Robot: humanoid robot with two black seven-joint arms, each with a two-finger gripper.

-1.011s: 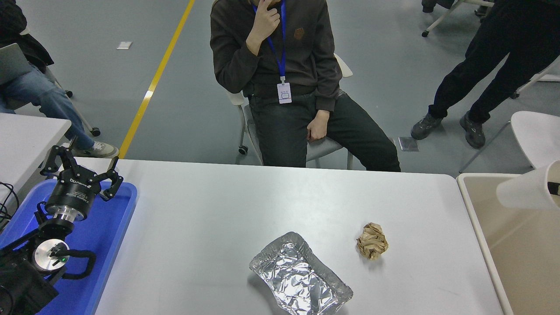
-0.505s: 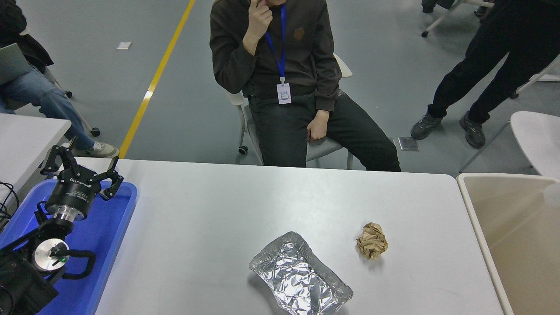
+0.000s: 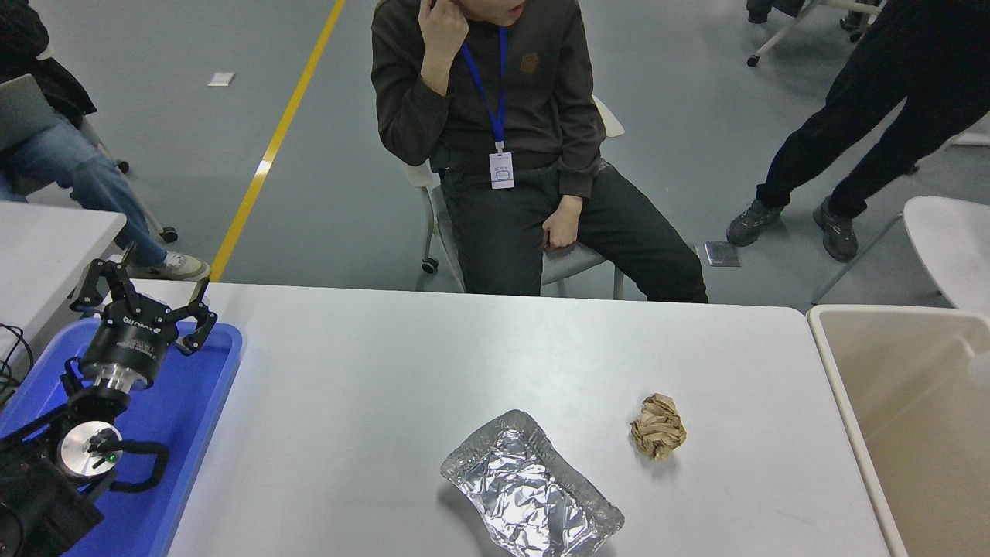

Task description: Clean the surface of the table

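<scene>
The bench surface [image 3: 371,371] fills the lower middle of the view, white-grey and matte. On it, near the front edge, lies a crumpled foil tray [image 3: 530,487]; just to its right, apart from it, sits a ball of crumpled brown paper [image 3: 657,426]. The left hand [image 3: 143,302] hovers over a blue tray [image 3: 193,418] at the bench's left end, fingers spread, holding nothing. White lettering on its body is too small to read. A beige bin [image 3: 851,402] stands off the right end. A seated person [image 3: 495,116] wears a blue lanyard.
</scene>
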